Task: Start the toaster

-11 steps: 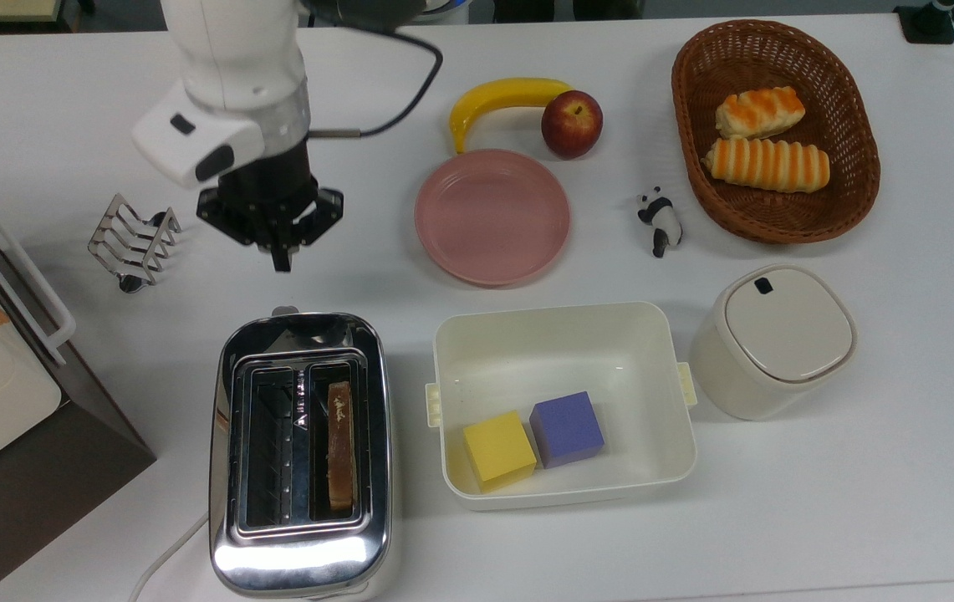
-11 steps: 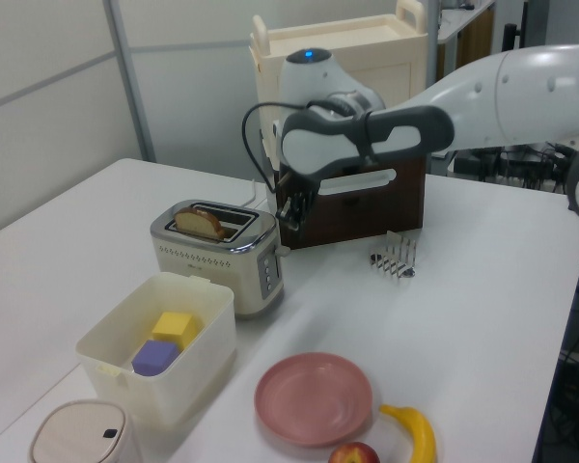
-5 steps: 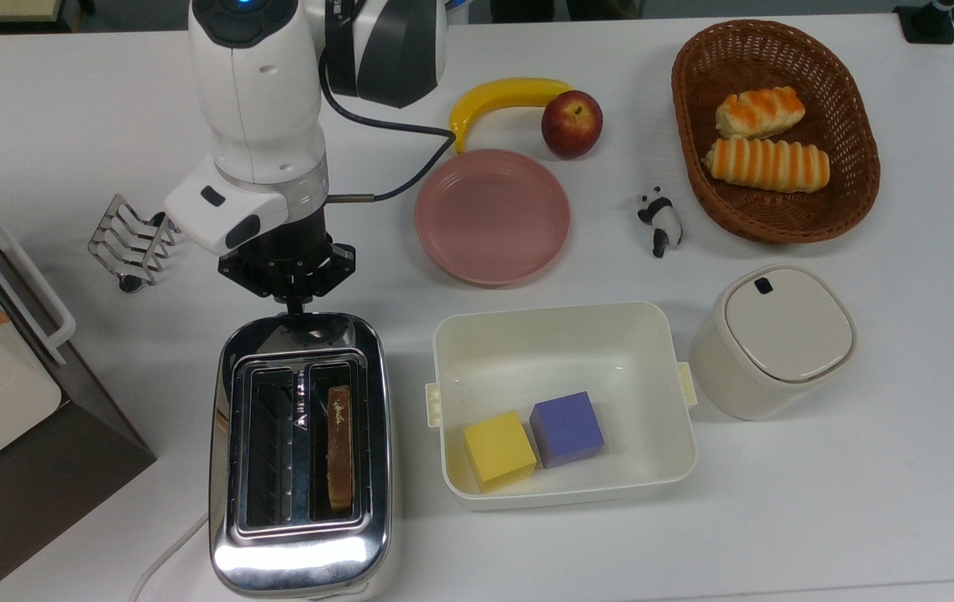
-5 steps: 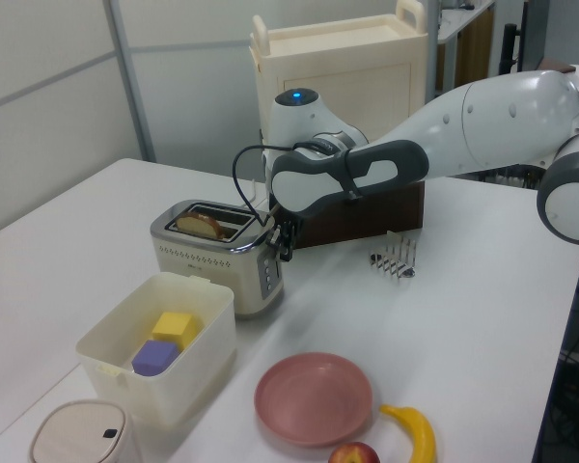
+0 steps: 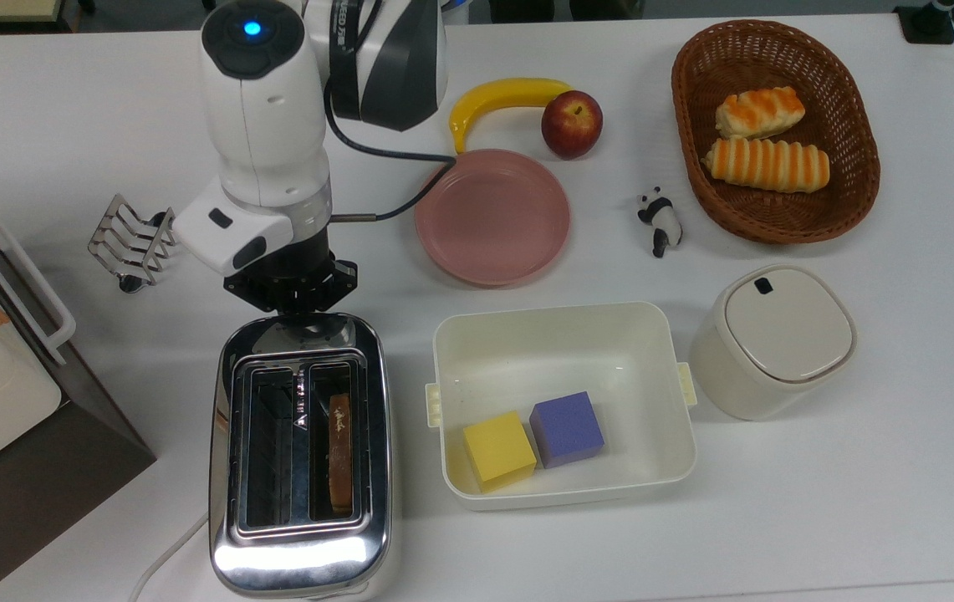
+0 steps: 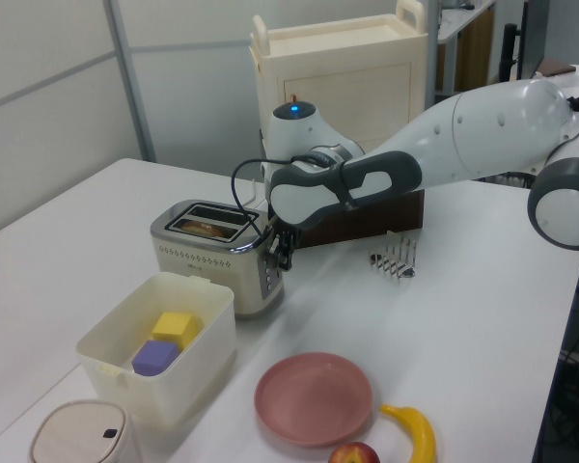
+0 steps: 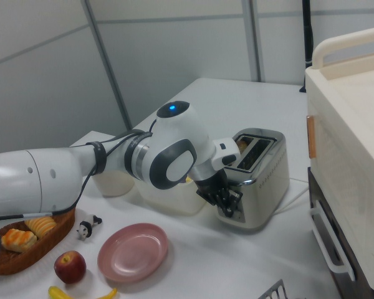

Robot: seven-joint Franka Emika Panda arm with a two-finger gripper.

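The toaster [image 5: 301,451] stands on the white worktop [image 5: 861,468] toward the top view's lower left, its chrome body lying lengthwise away from the camera and a white cord [image 5: 163,556] trailing from its near corner. A slice of bread [image 5: 340,451] sits low in the slot on the top view's right, its top edge below the rim in the left view, while the other slot is empty.

The claw [image 5: 293,293] is at the toaster's far end, where the lever would be. In the left view the claw [image 6: 282,249] is right against that end face, about halfway down it, and the right view shows it at the same spot [image 7: 226,198]. The lever itself is hidden behind the claw. The claw is pressed together.

Judging from the sunken bread and the claw's low position on the end face, the step in hand is the press on the lever, likely near the bottom of its travel. The next move calls for making sure the lever latches, then lifting straight up and away from the toaster without dragging it along the worktop.

Around it, a cream tub [image 5: 669,435] with a yellow cube [image 5: 498,449] and a purple cube [image 5: 567,428] sits just beside the toaster on the top view's right. A wire toast rack [image 5: 132,242] stands near the arm, and a pink plate [image 5: 492,216] lies further off.
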